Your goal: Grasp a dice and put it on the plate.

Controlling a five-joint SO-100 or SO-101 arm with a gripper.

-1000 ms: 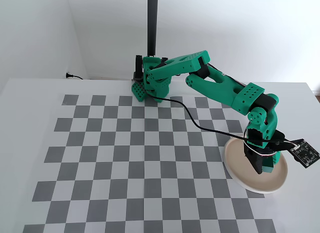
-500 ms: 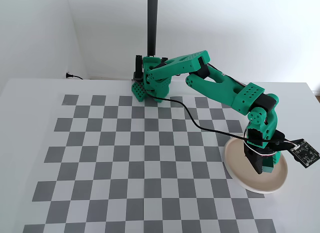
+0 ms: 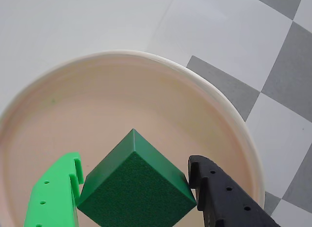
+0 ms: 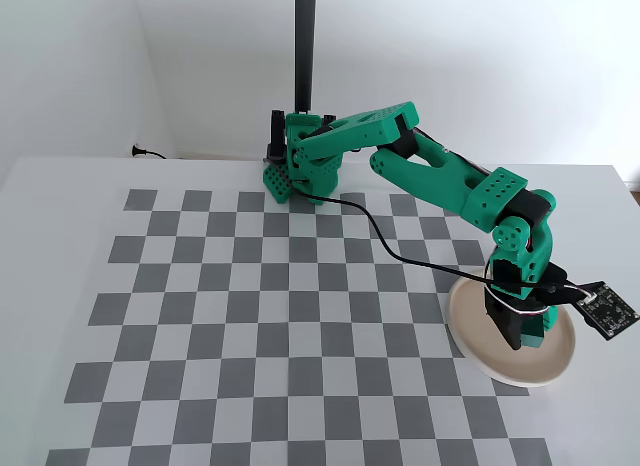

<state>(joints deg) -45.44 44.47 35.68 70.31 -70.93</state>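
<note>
A: Where do the jaws (image 3: 134,200) stand?

B: Pinching the dice (image 3: 134,185) by two opposite corner edges, one bright green finger (image 3: 53,200) and one black finger (image 3: 222,200), right over the plate (image 3: 204,98). Whether it touches the plate floor, I cannot tell.

A: Where is that plate?

B: In the fixed view, near the table's (image 4: 60,186) front right corner, across the right edge of the checkered mat (image 4: 250,286).

A: How will the cube handle?

B: It looks rigid and light, with a matte, grippy surface. Flat faces are the place to hold; it is unlikely to roll.

A: Count?

B: One dice, one plate.
</note>
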